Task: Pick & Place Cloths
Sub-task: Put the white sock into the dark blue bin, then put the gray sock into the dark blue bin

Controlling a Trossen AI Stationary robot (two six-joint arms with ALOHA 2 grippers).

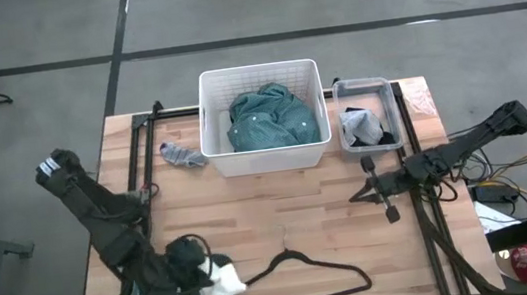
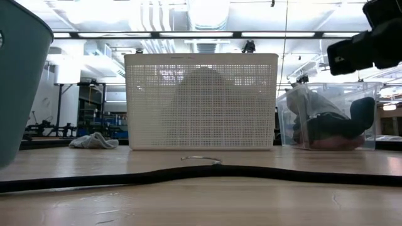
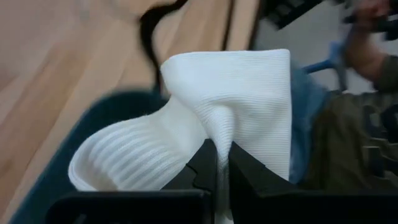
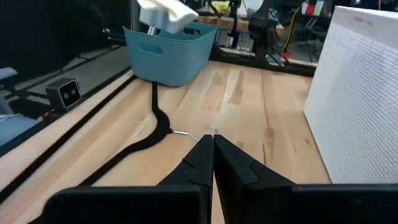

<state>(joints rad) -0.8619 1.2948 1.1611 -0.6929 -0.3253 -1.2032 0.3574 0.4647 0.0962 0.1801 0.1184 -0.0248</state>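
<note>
Pinched between our left tool's (image 3: pixel 222 163) dark fingers, a ribbed white cloth (image 3: pixel 205 118) hangs in soft folds over the rigid teal tub (image 4: pixel 168 53). Our right tool (image 4: pixel 212 152) hovers closed and empty above the wooden tabletop (image 1: pixel 282 216).

The left gripper (image 3: pixel 222 163) is clamped at the table's near-left corner, the right gripper (image 4: pixel 212 155) hangs closed at the right.

Table centre open; hanger (image 1: pixel 314 272) across front, white basket (image 1: pixel 263 117) blocks rear
</note>
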